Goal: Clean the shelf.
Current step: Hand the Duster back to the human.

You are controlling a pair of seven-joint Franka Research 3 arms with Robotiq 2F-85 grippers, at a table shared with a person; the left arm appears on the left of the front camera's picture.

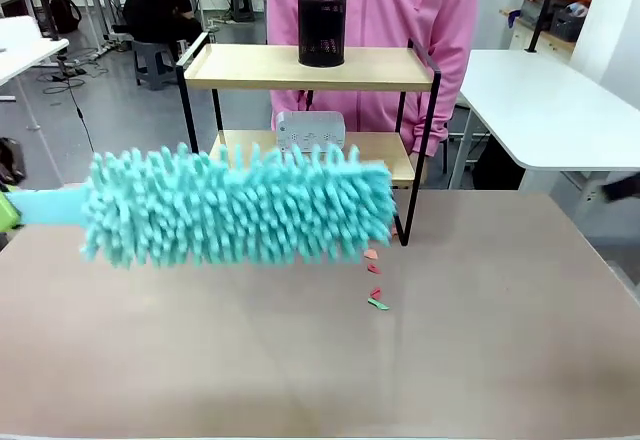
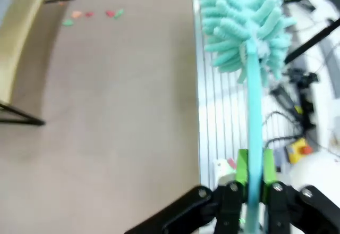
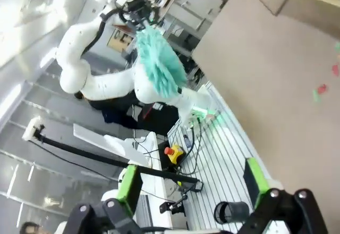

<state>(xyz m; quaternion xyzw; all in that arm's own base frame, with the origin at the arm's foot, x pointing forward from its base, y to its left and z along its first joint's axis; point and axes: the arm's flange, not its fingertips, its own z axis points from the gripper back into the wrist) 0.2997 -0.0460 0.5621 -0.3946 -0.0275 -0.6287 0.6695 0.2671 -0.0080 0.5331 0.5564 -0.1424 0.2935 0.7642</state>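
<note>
Shelf (image 1: 310, 68) at the far edge of the surface (image 1: 300, 360), middle of it, legs on the brown top. Two wooden boards on a black frame. Top board carries a black mesh cup (image 1: 322, 29), about centre. Lower board carries a small white box (image 1: 310, 130), its bottom hidden behind the duster. Person in pink (image 1: 370, 5) stands just behind the shelf, close to its back edge.

Duster (image 1: 235, 208), teal and fluffy, held level in front of the lower board, its head spanning from left of the shelf's left legs to just short of the front right leg. Whether the fibres touch the board, cannot tell. Handle runs out toward the left edge of the front view.

Left gripper (image 2: 254, 183) clamped on the duster handle, green pads (image 2: 242, 166) pressed to both sides of the teal rod; in this view it hangs beyond the surface's near edge, over a ribbed white base.

Right gripper (image 3: 194, 183) spread wide, nothing between its pads, off the surface's edge, well apart from the shelf.

Small coloured scraps (image 1: 374, 280), pink, red and green, lie in a short line on the surface just in front of the shelf's front right leg. Near half of the surface bare, wide room. Another white table (image 1: 545, 110) stands to the right, a gap between it and the shelf.
</note>
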